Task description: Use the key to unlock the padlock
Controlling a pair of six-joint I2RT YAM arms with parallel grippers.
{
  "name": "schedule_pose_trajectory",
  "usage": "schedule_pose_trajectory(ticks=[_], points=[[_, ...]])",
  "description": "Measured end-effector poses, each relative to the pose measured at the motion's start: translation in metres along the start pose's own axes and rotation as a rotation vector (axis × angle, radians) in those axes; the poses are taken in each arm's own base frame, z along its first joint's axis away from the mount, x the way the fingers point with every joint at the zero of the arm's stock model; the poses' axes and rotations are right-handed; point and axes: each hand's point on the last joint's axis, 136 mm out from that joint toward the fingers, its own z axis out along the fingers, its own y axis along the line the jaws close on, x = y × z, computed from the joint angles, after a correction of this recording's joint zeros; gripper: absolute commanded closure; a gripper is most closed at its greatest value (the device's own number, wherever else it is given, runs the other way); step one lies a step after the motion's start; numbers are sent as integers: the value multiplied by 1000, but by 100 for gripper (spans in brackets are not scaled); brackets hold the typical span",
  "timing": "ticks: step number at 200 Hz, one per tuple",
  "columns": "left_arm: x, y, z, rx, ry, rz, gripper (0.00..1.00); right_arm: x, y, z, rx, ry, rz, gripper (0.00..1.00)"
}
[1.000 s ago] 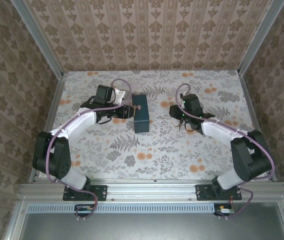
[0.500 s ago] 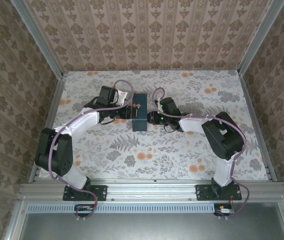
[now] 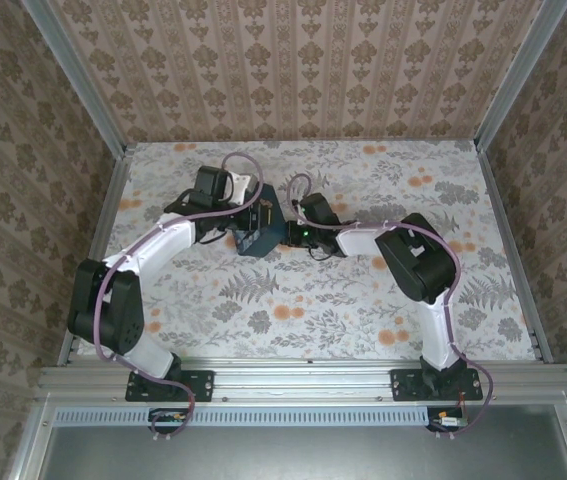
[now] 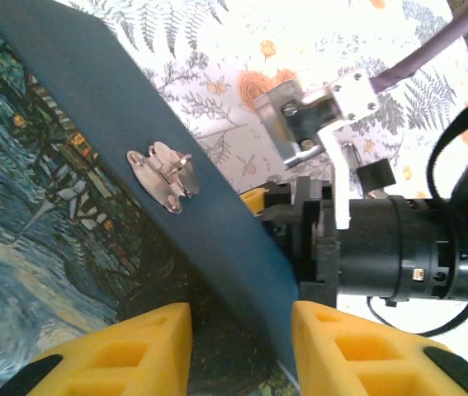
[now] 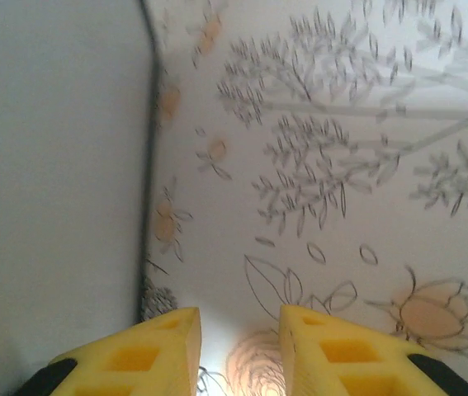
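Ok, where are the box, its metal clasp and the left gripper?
box (image 4: 68,190), left wrist view, on its painted face.
metal clasp (image 4: 163,176), left wrist view, middle of its plate.
left gripper (image 4: 241,326), left wrist view, midway between its yellow fingertips.

Quantity: one box (image 3: 259,228), located between the two sets of jaws; one metal clasp (image 4: 164,176) on it; two arms (image 3: 158,245); two yellow fingers (image 4: 126,351) per arm; one bench (image 3: 363,310).

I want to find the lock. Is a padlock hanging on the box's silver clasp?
No, the silver clasp on the side of the blue box is bare, with nothing hanging from it.
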Motion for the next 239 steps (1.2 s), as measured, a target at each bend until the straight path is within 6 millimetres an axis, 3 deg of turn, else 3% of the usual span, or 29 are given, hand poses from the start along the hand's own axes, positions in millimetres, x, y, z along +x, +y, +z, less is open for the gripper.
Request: schedule_pose_trajectory(ticks=[70, 100, 126, 162, 173, 181, 185, 186, 188, 191, 195, 197, 200, 219, 239], points=[[-2, -5, 3, -3, 17, 12, 63, -4, -13, -7, 37, 9, -22, 65], [-2, -17, 4, 30, 38, 29, 63, -2, -35, -29, 163, 25, -93, 59], [-9, -21, 9, 50, 44, 46, 63, -13, -54, -55, 253, 7, -141, 58], [-6, -12, 14, 37, 64, 25, 63, -18, -56, -63, 238, -6, -143, 59], [-9, -2, 11, 11, 51, 15, 60, -17, -52, -62, 213, -6, -137, 59], [-14, 12, 7, -29, 36, 7, 51, -18, -49, -61, 196, -10, -133, 56], [-15, 19, 5, -52, 29, 0, 32, -19, -48, -61, 191, -14, -132, 52], [-15, 20, 5, -56, 27, -2, 20, -19, -48, -61, 189, -15, -132, 51], [-16, 25, 3, -72, 21, 1, 7, -20, -47, -61, 187, -18, -127, 49], [-18, 32, 1, -96, 13, -4, 1, -21, -47, -62, 184, -21, -127, 42], [-19, 42, -3, -128, 2, -10, 0, -21, -48, -63, 182, -26, -115, 25], [-19, 47, -4, -145, -3, -15, 0, -22, -48, -63, 181, -28, -118, 7], [-20, 52, -7, -164, -10, -18, 0, -21, -47, -64, 174, -30, -117, 1], [-18, 96, -26, -320, -63, -49, 0, -21, -54, -81, 194, -50, -113, 0], [-4, 144, -49, -520, -117, -31, 0, -38, -67, -125, 283, -128, -152, 0]])
